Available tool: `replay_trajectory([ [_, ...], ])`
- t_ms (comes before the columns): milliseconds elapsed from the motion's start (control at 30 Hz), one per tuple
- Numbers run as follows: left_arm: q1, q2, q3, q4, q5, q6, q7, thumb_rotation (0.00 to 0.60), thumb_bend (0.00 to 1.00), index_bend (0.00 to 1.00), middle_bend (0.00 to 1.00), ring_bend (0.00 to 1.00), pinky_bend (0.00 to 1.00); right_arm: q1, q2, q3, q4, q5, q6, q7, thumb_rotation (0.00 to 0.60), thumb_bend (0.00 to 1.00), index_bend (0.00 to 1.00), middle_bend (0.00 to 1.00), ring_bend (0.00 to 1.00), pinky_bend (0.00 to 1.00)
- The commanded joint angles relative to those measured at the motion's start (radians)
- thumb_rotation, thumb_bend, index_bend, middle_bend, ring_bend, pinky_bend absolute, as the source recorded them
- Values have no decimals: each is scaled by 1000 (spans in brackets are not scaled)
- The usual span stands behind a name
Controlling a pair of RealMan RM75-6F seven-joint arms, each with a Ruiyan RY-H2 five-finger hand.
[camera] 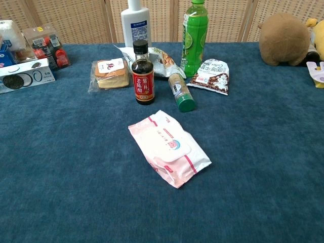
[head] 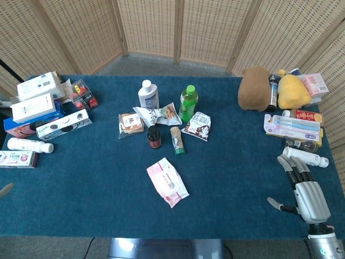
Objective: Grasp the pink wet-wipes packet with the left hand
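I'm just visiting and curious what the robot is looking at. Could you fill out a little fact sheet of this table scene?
surface: blue carpeted table
target: flat pink plastic wet-wipes packet, lying flat, untouched
behind target: small dark glass vinegar bottle, green-capped spice jar on its side
further back: green plastic drink bottle, white plastic bottle
right hand: grey, fingers apart, holding nothing
left hand: only a sliver at the head view's left edge

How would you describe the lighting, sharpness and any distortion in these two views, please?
Head view: soft, even light with faint shadows; the pink wet-wipes packet is sharp, and the right hand is clear at the frame's edge. Chest view: equally even, no strong glare on the packet's film; the white bottle and green bottle are cropped at the top, with little visible distortion.
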Motion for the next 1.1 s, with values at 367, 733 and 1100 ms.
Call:
replay_trajectory([
  [367, -92, -59, 9, 17, 135, -96, 85, 600, 0, 33, 0, 0, 0, -4, 10, 11, -3, 10, 18, 8, 600, 0, 0, 0, 0, 0],
  [733, -472, -222, -68, 66, 307, -510, 247, 600, 0, 0, 0, 0, 0, -14, 37, 35, -14, 37, 46, 51, 600, 0, 0, 0, 0, 0],
  [1100, -804, -370, -138, 39, 178, -985, 512, 600, 0, 0, 0, 0, 0, -17, 61, 47, -19, 47, 56, 117, 600, 0, 0, 0, 0, 0],
])
